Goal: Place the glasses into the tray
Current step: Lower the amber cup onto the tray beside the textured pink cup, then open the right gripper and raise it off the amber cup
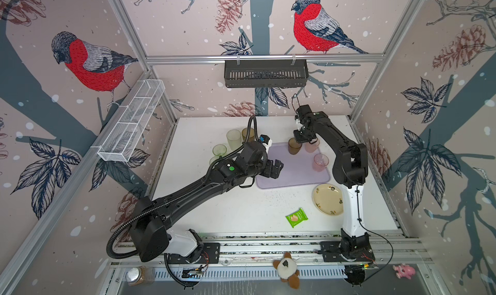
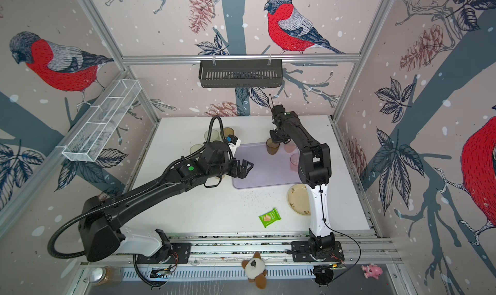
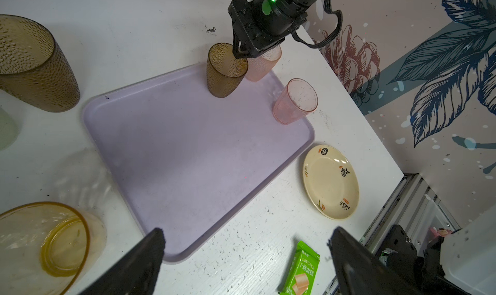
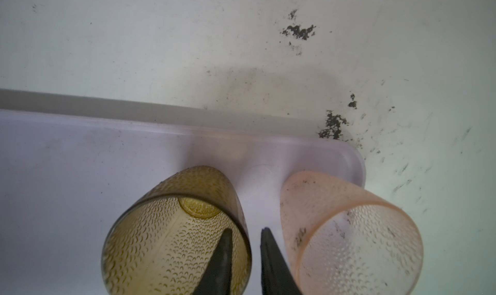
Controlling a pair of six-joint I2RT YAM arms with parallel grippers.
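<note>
Pincer [image 4: 247, 230] astride rim of brown tumbler [image 4: 161, 240]

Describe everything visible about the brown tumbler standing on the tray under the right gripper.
The brown tumbler is translucent plastic with a dimpled wall and dark rim, tapering downward. It stands upright and empty near the far edge of the lilac tray, beside but apart from a pink tumbler. The right gripper straddles its rim, one finger inside, one outside, with small gaps either side.

Cream flowered plate [image 1: 328, 199] near the worktop's [image 1: 228, 207] right edge, green snack packet [image 1: 296, 217] by its front edge; black slotted basket [image 1: 265, 73] hangs above the rear edge.
</note>
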